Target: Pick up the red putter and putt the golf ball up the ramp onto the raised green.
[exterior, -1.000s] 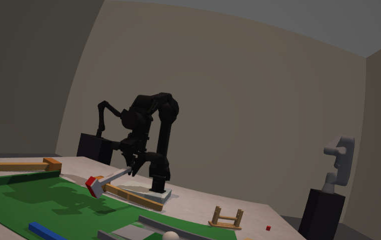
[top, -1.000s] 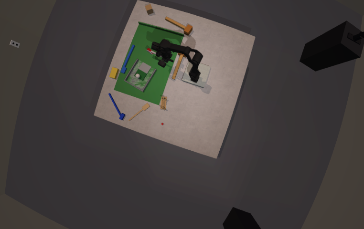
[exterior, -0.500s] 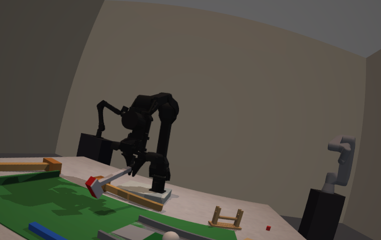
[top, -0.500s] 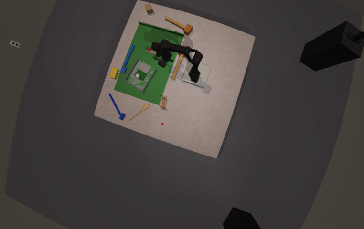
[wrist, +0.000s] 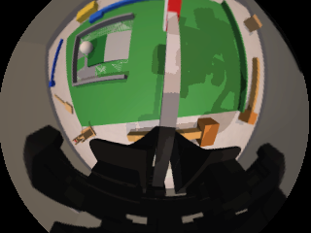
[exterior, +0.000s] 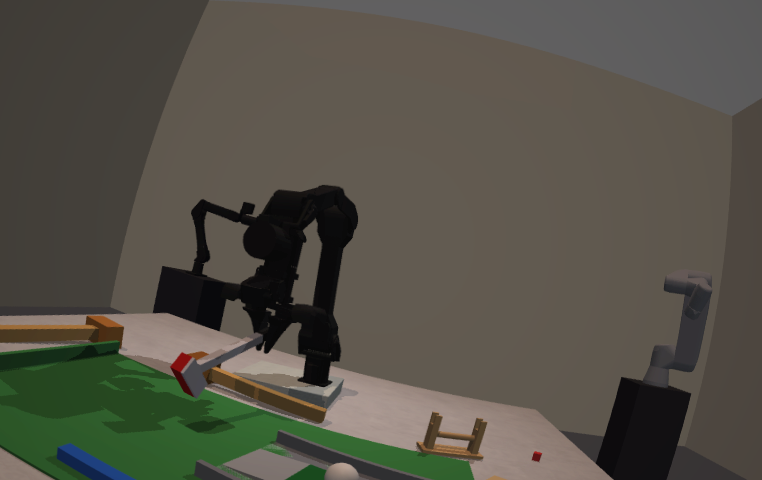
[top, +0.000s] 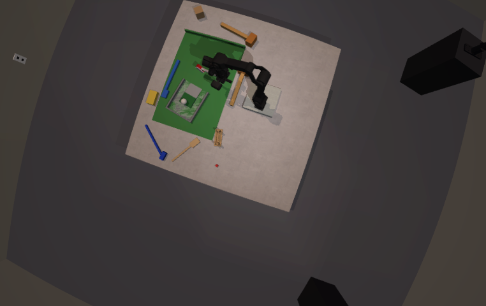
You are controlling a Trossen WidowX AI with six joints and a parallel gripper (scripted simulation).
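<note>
The red putter (top: 198, 66) (exterior: 181, 367) (wrist: 174, 7) has a red and white head and a pale shaft. My gripper (exterior: 264, 340) (wrist: 162, 129) is shut on the shaft, and the head hangs above the green mat (top: 207, 125) (wrist: 121, 107). The white golf ball (top: 183, 101) (exterior: 342, 471) (wrist: 86, 48) sits inside the grey-walled raised enclosure, at the edge of the dark green patch (top: 191, 101) (wrist: 97, 50) away from the grey ramp (top: 192, 89) (exterior: 260, 466) (wrist: 118, 46). The arm hides part of the gripper in the top view.
A blue club (top: 171, 77) lies on the mat, left of the enclosure. A yellow block (top: 152, 97) (wrist: 87, 11) is beyond it. A wooden hammer (top: 236, 88) (exterior: 266, 395) lies between mat and arm base. A wooden rack (top: 218, 137) (exterior: 455, 435) stands by the mat's corner.
</note>
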